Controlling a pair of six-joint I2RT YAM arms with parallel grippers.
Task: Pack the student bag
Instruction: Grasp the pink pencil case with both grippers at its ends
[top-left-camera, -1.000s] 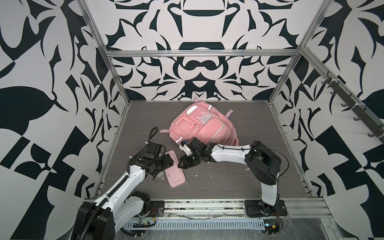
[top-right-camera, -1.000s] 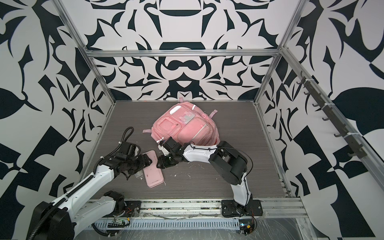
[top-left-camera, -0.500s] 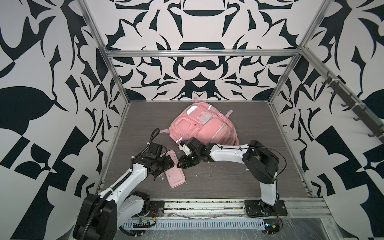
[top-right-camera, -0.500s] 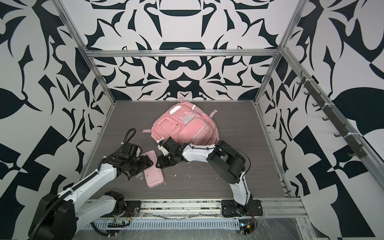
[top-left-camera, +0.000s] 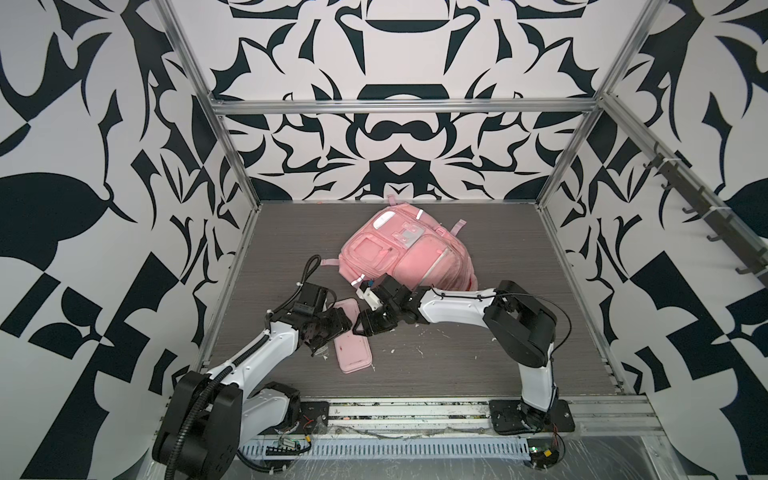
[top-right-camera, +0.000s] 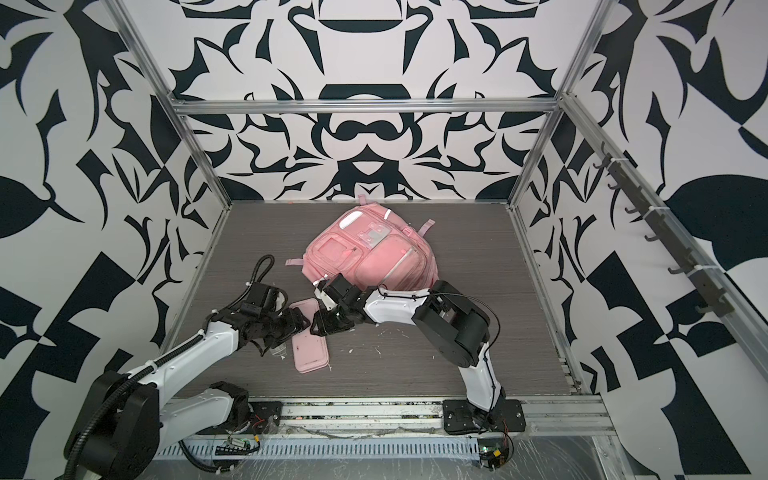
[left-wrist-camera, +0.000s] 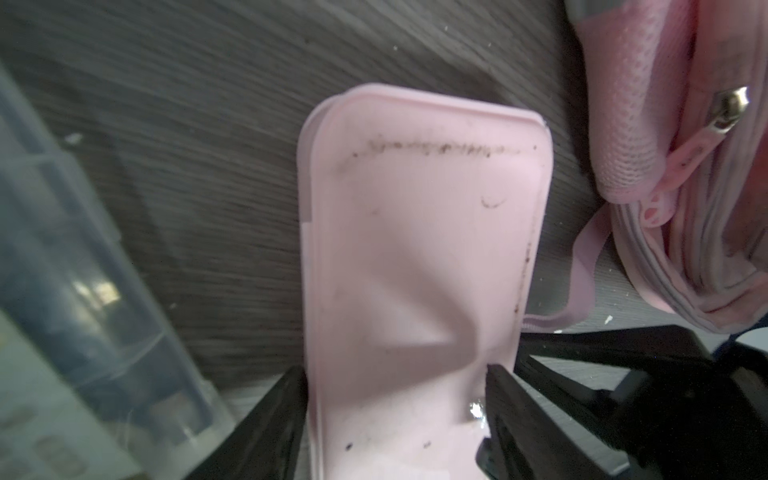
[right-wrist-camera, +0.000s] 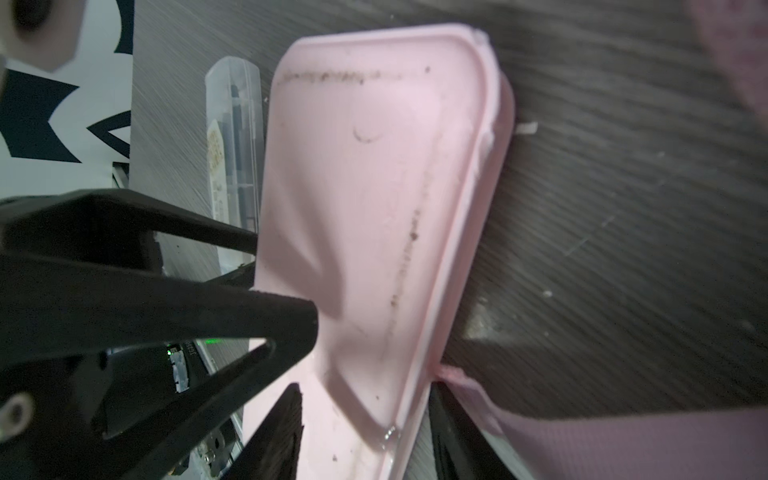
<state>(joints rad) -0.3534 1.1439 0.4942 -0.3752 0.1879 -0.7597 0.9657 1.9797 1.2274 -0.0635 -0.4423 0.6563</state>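
Pencil case, smooth pink oblong, dented, clamped by left gripper and right gripper

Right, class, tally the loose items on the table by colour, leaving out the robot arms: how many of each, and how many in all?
Pink: 2 (student bag, pencil case)
Clear: 1 (plastic pen box)
Total: 3
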